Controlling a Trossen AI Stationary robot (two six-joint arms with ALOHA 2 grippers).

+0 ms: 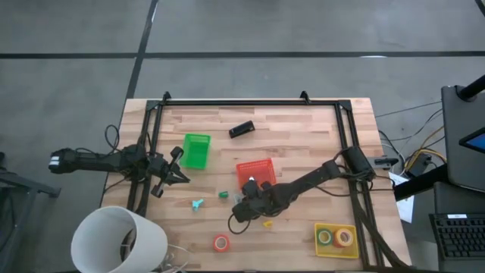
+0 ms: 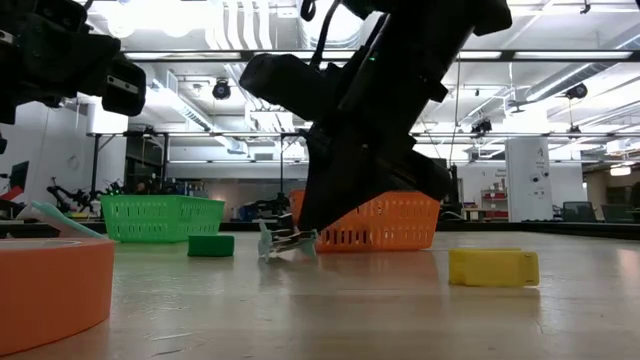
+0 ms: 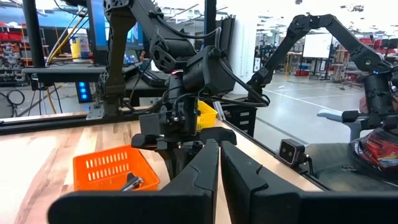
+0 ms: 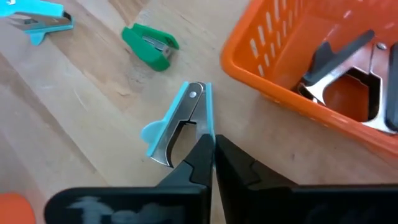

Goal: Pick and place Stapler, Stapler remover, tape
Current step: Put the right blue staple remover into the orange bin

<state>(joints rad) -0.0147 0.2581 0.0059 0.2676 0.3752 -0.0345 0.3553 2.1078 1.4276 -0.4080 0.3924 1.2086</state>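
Beside the orange bin (image 4: 292,68), right gripper (image 4: 213,144) clamped on a light-blue staple remover (image 4: 180,121)

Remover lies on the wooden table (image 1: 303,129), just outside the bin; black stapler (image 1: 241,130) sits well apart near the far edge; orange tape roll (image 1: 220,243) near the front — left gripper (image 3: 219,149) shut, empty, beside the green bin (image 1: 196,150).

2 dark arms (image 1: 311,180) — matte black links, black cables; blunt black fingers (image 4: 199,163).
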